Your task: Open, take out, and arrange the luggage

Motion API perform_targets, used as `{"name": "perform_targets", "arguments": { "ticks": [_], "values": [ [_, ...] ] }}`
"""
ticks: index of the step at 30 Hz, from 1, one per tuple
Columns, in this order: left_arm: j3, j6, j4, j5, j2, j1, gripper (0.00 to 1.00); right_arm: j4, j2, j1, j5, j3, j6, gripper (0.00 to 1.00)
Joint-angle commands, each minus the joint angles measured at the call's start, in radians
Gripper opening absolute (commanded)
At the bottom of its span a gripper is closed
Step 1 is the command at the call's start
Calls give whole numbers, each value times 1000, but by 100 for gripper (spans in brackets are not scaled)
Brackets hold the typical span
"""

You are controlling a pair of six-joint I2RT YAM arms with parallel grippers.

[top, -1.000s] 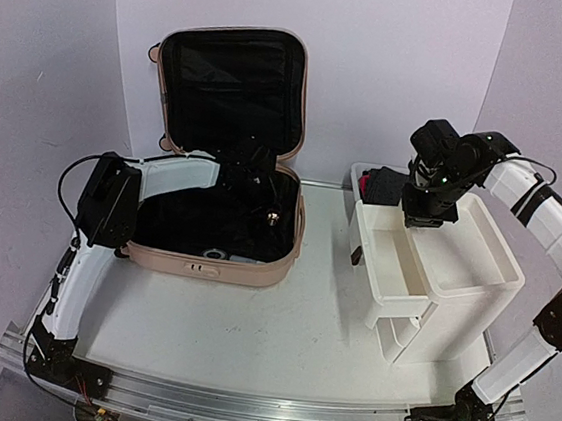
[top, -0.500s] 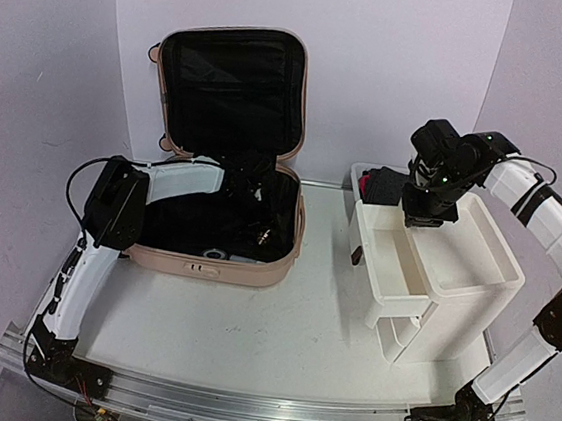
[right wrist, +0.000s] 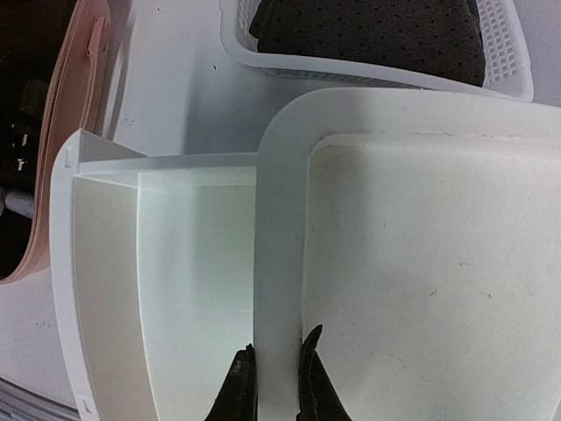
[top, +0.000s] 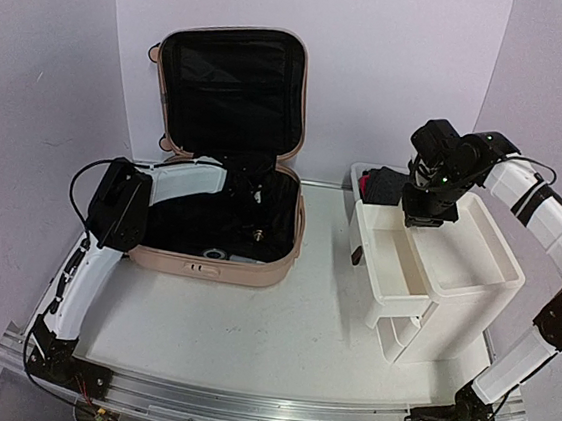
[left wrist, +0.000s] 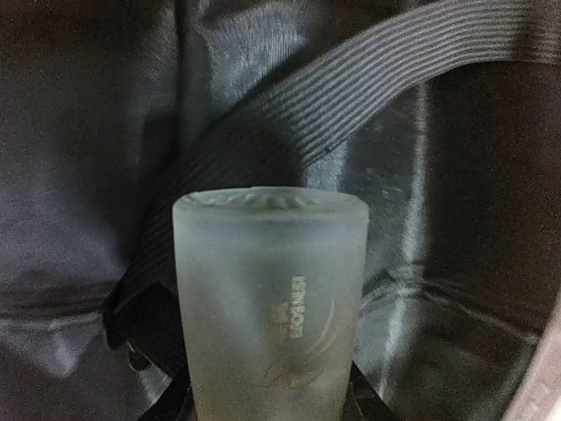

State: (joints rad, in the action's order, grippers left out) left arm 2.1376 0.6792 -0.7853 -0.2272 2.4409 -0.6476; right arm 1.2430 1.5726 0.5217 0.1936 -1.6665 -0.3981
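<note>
Pink luggage [top: 228, 155] lid up, far-left of table | white drawer cabinet [top: 455, 279] top drawer out, its rim between right gripper [right wrist: 267, 386] jaws, nearly together | left gripper [top: 256, 180] inside luggage, clamped on frosted bottle [left wrist: 270, 298], black strap [left wrist: 289, 114] beyond

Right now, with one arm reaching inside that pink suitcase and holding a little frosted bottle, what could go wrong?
The left gripper holds the frosted bottle around its middle, so it could slip or tilt as it lifts.

A black strap runs close behind the bottle; it might snag it.

The arm reaches over the luggage left side wall under the raised lid, so a careless pull-out could bump the case or shift it.
</note>
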Motion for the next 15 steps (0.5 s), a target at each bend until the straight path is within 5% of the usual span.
{"name": "perform_targets", "arguments": {
  "ticks": [1, 8, 15],
  "values": [
    [5, -54, -13, 71, -203, 13, 29, -58, 20, -10, 15, -9, 58, 0],
    [-62, 5, -15, 56, -364, 20, 27, -63, 25, -10, 10, -12, 62, 0],
    [-56, 332, 139, -81, -449, -48, 27, -71, 41, -10, -23, -32, 40, 0]
  ]
}}
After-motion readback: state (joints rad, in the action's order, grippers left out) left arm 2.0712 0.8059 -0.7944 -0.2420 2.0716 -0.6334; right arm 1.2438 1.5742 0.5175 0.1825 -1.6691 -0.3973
